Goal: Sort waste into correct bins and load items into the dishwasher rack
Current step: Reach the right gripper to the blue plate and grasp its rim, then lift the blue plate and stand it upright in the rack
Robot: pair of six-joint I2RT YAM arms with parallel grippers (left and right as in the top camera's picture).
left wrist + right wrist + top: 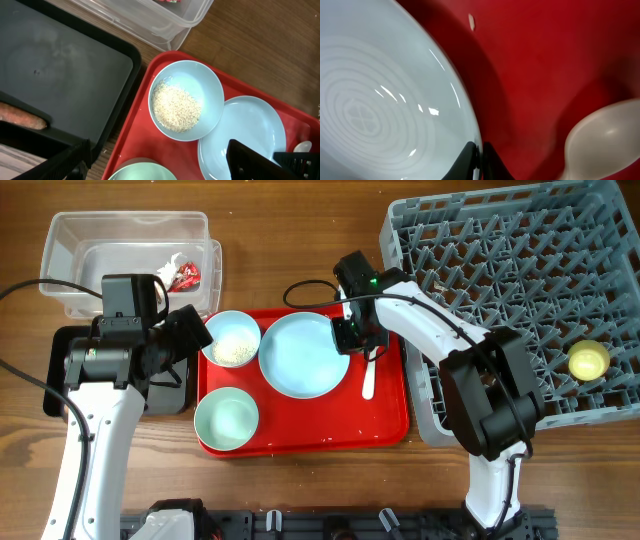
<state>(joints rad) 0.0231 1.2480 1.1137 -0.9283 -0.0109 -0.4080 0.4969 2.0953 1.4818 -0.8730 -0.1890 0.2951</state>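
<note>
**A:** Which arm is nearer the pale blue plate (298,355)?

**B:** The right one. The right pincer (352,332) sits at the plate's right-hand rim, at the centre of the overhead frame. The plate lies flat on the red tray (385,420), to the left of the pincer.

**A:** Pincer state?

**B:** In the wrist view the fingertips (466,159) are nearly together with the rim between them, so I judge it is gripping the plate. The forearm reaches in from the dishwasher rack (520,270), at the right of the frame.

**A:** And the left?

**B:** The left pincer (190,330) is spread wide beside the light blue bowl (232,340), which holds rice crumbs (176,107).
</note>
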